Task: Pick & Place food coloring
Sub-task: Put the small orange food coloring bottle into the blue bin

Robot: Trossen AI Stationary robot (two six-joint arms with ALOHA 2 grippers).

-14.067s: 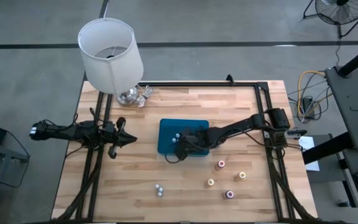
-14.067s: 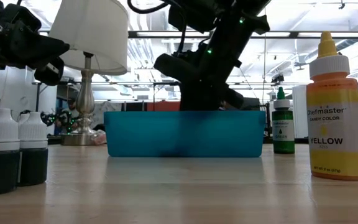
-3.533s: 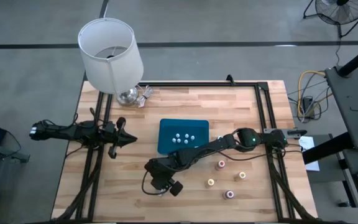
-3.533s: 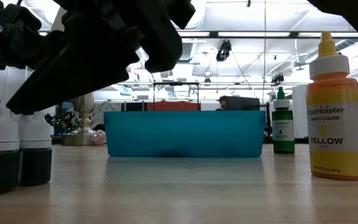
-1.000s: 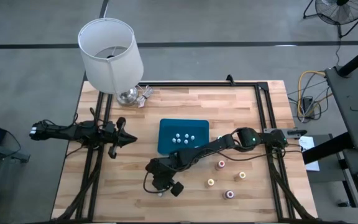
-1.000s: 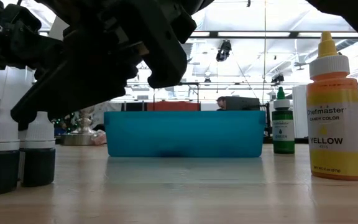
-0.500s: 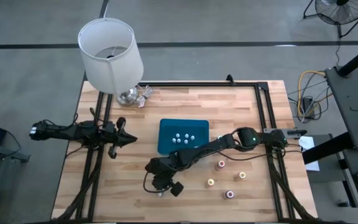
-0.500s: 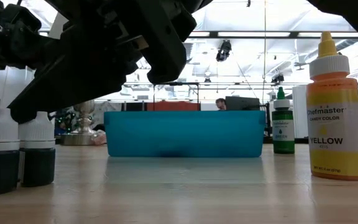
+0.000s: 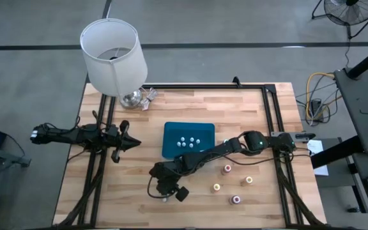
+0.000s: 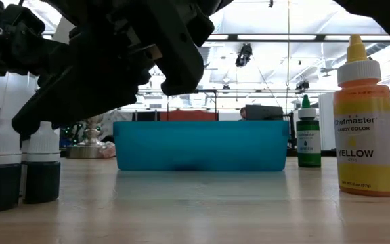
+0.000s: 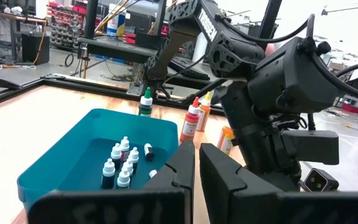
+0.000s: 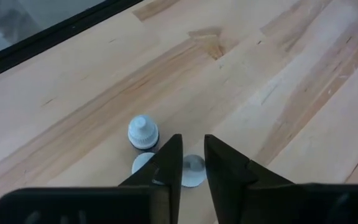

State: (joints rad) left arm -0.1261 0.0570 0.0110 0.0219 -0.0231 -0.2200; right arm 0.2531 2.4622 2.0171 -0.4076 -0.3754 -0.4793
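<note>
Now | white-capped bottles [image 12: 143, 133]: two on the desk [image 9: 190, 108] beneath the right gripper [image 12: 190, 163], jaws narrow, nothing held | progress: several bottles in tray [image 9: 171, 148], two plus four coloured ones [image 9: 226, 169] left | left gripper [image 9: 128, 144]: closed, idle at the left edge | only right wrist view shows the targets under the arm.

Yellow bottle [image 10: 365, 118] label: "Chefmaster CANDY COLOR YELLOW"; green btl's text unreadable.

The dark right arm reaches across the table's front, its two-finger right gripper [image 9: 165, 190] pointing down, fingers slightly parted. The dark left arm waits at the left side, its left gripper [image 9: 135, 144] closed.
</note>
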